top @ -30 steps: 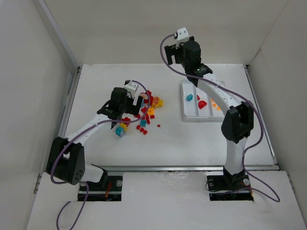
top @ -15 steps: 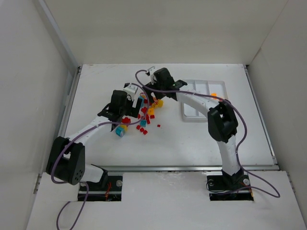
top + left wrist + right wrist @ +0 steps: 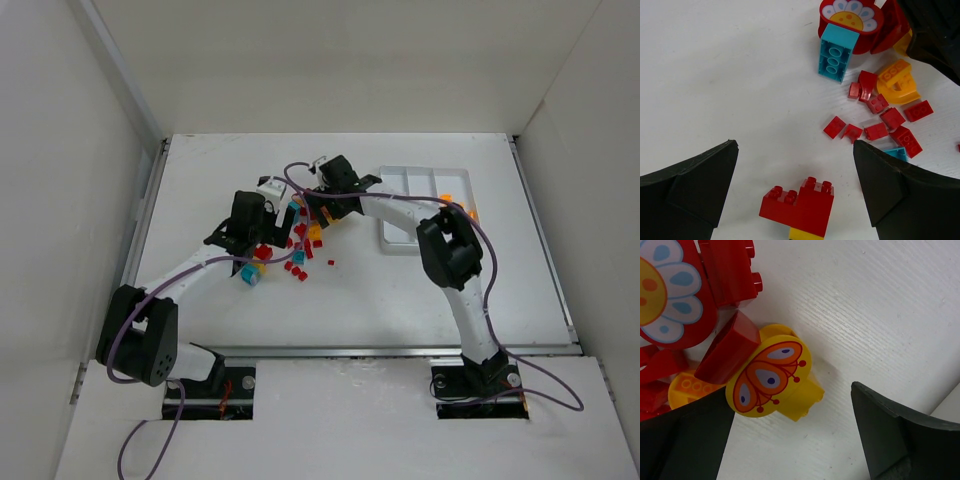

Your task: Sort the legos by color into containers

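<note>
Currently both the left end effector [image 3: 794,150] and the right end effector [image 3: 792,400] are spread wide with nothing held, above the legos [image 3: 300,243] heaped left of the centre of the bench [image 3: 400,300]. The tray [image 3: 408,178] sits towards the far right corner. A clash over the shared heap is risked, or bricks could be scattered by a finger. No writing is seen, only pictures printed on the flower piece [image 3: 851,12] and the butterfly piece [image 3: 771,377].

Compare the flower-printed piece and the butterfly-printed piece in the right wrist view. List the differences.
The flower piece is red; the butterfly piece is yellow. The flower piece bears white petals with blue spots round a yellow centre; the butterfly piece bears an orange butterfly. The flower piece is cut off by the frame's edge; the butterfly piece shows almost whole, mid-view. Both have round printed faces; neither is gripped.
</note>
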Motion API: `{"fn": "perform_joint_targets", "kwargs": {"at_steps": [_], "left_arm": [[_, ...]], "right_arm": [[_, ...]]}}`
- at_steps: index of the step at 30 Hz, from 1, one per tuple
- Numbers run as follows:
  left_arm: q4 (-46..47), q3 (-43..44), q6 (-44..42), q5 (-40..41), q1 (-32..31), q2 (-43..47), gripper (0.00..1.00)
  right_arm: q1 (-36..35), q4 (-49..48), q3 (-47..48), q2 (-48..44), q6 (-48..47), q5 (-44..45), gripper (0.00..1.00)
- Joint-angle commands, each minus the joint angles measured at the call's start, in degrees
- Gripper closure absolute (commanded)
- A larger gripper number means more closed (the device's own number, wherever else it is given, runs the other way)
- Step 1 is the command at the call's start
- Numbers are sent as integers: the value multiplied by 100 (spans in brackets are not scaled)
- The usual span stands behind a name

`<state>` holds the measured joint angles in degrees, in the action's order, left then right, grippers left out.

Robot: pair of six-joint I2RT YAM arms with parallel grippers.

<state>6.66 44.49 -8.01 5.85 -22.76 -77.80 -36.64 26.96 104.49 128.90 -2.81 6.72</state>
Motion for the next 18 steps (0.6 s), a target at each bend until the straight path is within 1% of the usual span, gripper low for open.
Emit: {"fn": "perform_joint_targets", "kwargs": {"at_steps": [1, 2, 3, 4, 6, 9, 10, 13, 14, 15, 16, 17, 18], "left_arm": [[240, -37, 28, 83, 18, 257, 1], [240, -37, 28, 144, 18, 257, 1], [240, -37, 28, 145, 18, 257, 1], [240, -37, 28, 145, 18, 257, 1], [240, -37, 28, 145, 18, 257, 1], [292, -37, -25, 145, 18, 257, 1], [292, -37, -25, 145, 18, 257, 1], [292, -37, -25, 145, 18, 257, 1], [292, -37, -25, 145, 18, 257, 1], [292, -37, -25, 145, 18, 257, 1], [345, -37, -77, 145, 18, 204, 1], [345, -37, -78, 145, 18, 152, 1], [345, 33, -156, 6, 18, 151, 2]], "right_arm": [[-36, 29, 431, 39, -158, 172, 1], [-36, 29, 432, 91, -159, 102, 1], [-36, 29, 493, 152, -159, 101, 4], [-36, 107, 494, 153, -228, 49, 4], [-36, 177, 494, 206, -281, -39, 8], [-36, 178, 494, 206, -282, -144, 24], [-36, 178, 494, 206, -282, -145, 33], [-36, 231, 441, 145, -282, -206, 46], [-36, 231, 441, 74, -282, -206, 55], [-36, 231, 371, 22, -282, -206, 60], [-36, 178, 266, -118, -282, -206, 72], [-36, 178, 204, -215, -282, -206, 78], [-36, 178, 143, -312, -282, -206, 81]]}}
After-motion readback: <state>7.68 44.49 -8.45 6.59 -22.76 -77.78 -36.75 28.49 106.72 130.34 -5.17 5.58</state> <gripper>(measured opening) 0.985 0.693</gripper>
